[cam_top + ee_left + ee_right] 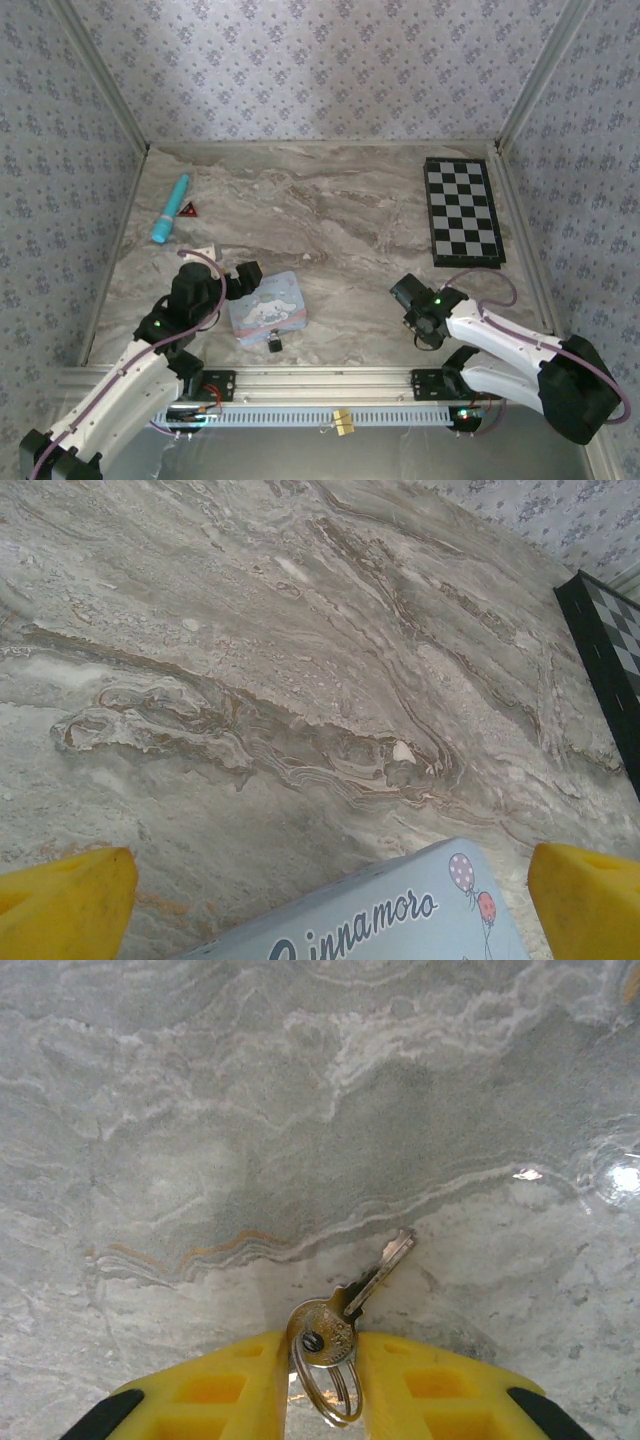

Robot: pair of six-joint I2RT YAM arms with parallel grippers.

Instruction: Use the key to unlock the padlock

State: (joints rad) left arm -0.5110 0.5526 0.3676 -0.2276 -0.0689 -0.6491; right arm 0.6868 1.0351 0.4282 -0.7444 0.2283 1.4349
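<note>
The key (348, 1308) lies on the marble table, its blade pointing up and to the right and its ring (326, 1392) trailing behind. My right gripper (322, 1360) has its yellow fingers pressed against both sides of the key's round head. In the top view the right gripper (412, 302) sits low at the near right. The small dark padlock (272, 342) rests on the table just in front of the pale blue cartoon tin (267, 307). My left gripper (228, 265) hovers at the tin's far left corner, open, with nothing between its fingertips (70, 905).
A black-and-white chessboard (462, 210) lies at the far right, its corner (610, 650) in the left wrist view too. A teal tube (170, 208) and a small red-and-black triangle (187, 209) lie at the far left. Patterned walls enclose the table on three sides.
</note>
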